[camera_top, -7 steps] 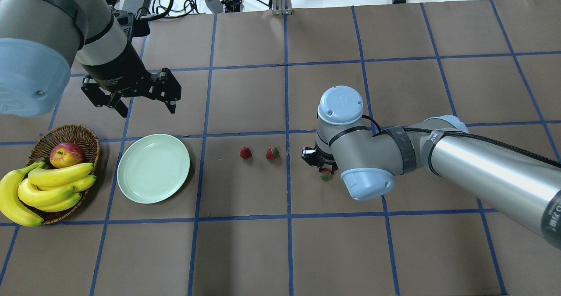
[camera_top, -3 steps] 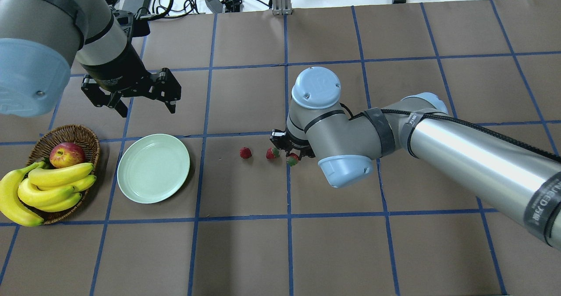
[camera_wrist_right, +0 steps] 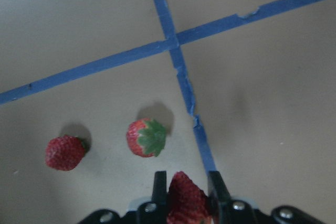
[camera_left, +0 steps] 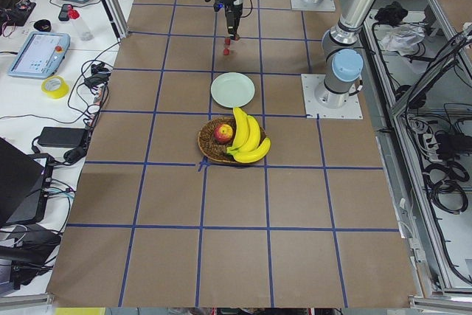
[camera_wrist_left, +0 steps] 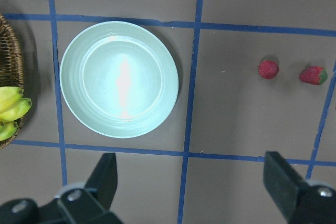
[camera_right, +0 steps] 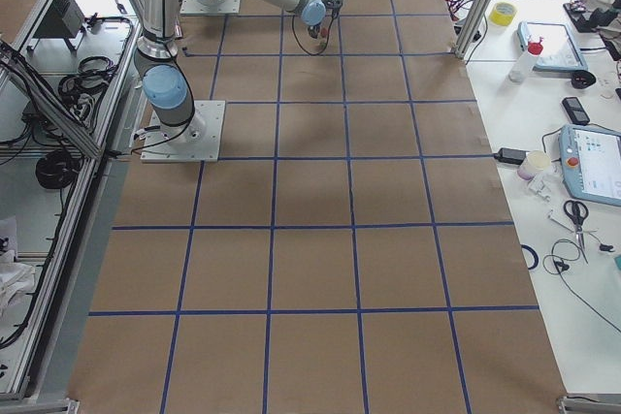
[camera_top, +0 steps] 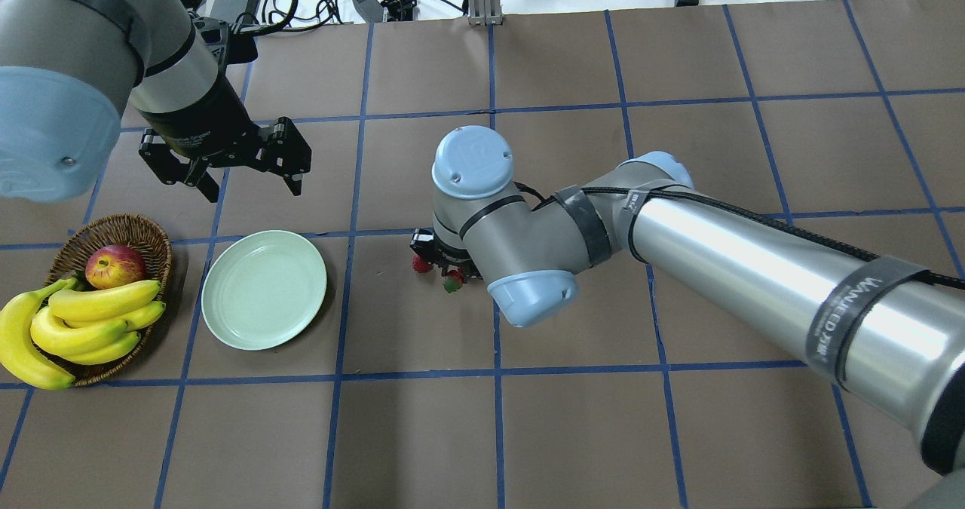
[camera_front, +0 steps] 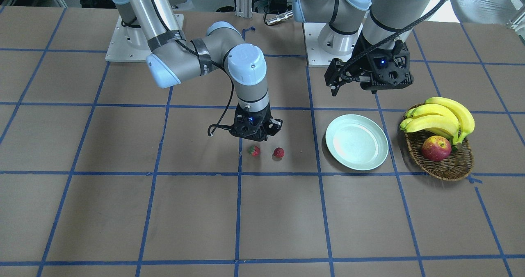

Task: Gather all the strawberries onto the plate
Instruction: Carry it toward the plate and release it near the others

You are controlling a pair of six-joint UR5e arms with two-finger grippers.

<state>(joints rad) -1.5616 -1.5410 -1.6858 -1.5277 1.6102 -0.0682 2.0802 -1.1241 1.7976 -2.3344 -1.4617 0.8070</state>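
— The right tool (camera_wrist_right: pixel 186 181) grips one strawberry (camera_wrist_right: pixel 185 201) between its fingers, up off the bench (camera_top: pixel 422 433)!
— The rest?
— A second strawberry (camera_front: pixel 254 150) and a third strawberry (camera_front: pixel 279 152) lie side by side on the bench near it (well apart from the plate (camera_top: pixel 264 289), mind).
— And the left tool (camera_top: pixel 252 186)?
— Spread wide, hovering beyond the plate.

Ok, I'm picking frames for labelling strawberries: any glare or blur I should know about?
Left wrist view: a bright glare streak crosses the middle of the plate. Right wrist view: soft throughout, including the held strawberry at the bottom edge. Front-facing view: sharp, evenly lit.
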